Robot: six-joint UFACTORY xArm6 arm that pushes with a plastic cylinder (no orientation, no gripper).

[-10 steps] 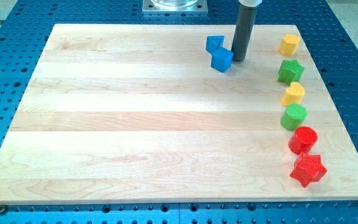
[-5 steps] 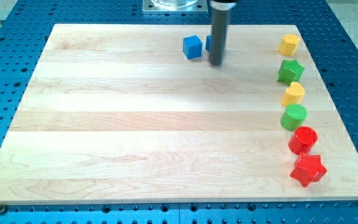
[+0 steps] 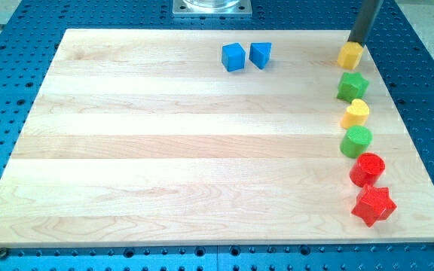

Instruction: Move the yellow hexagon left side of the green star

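Observation:
The yellow hexagon point(image 3: 349, 55) sits at the top right of the wooden board point(image 3: 164, 150). The green star point(image 3: 352, 86) lies just below it. My tip point(image 3: 356, 44) stands at the hexagon's top edge, touching or nearly touching it; the rod rises out of the view's top.
Below the green star run a yellow heart point(image 3: 356, 114), a green cylinder point(image 3: 356, 141), a red cylinder point(image 3: 367, 168) and a red star point(image 3: 373, 205) along the right side. A blue cube point(image 3: 233, 57) and another blue block point(image 3: 260, 54) sit side by side at the top centre.
My tip has moved from beside the blue blocks far to the right, up to the yellow hexagon. The blue cube was pushed left earlier and now rests beside the other blue block.

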